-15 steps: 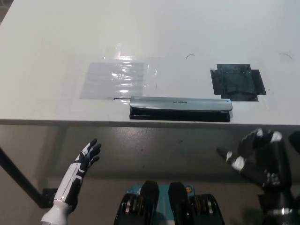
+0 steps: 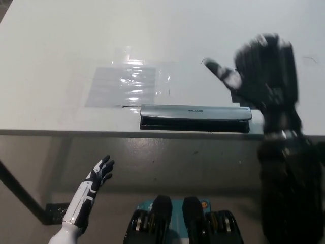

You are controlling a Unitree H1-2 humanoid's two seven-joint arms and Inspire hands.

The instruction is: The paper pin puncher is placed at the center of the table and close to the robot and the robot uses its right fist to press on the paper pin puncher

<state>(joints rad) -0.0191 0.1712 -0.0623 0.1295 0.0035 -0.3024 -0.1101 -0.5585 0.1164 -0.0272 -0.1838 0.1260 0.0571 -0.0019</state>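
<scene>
Surface: white table, near edge facing the robot.
Paper pin puncher: one, silver bar on black base, lying along the table's near edge at centre.
Clear plastic sheet: one, flat, just behind the puncher's left end.
Right hand: black, blurred, raised over the table's right side, fingers curled together, thumb out, holding nothing.
Left hand: white, below the table edge, fingers apart, empty.

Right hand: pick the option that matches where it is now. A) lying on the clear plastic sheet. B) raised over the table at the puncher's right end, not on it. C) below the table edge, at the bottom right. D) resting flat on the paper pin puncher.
B: the black right hand shows blurred above the table, up and right of the paper pin puncher, not pressing it.
</scene>
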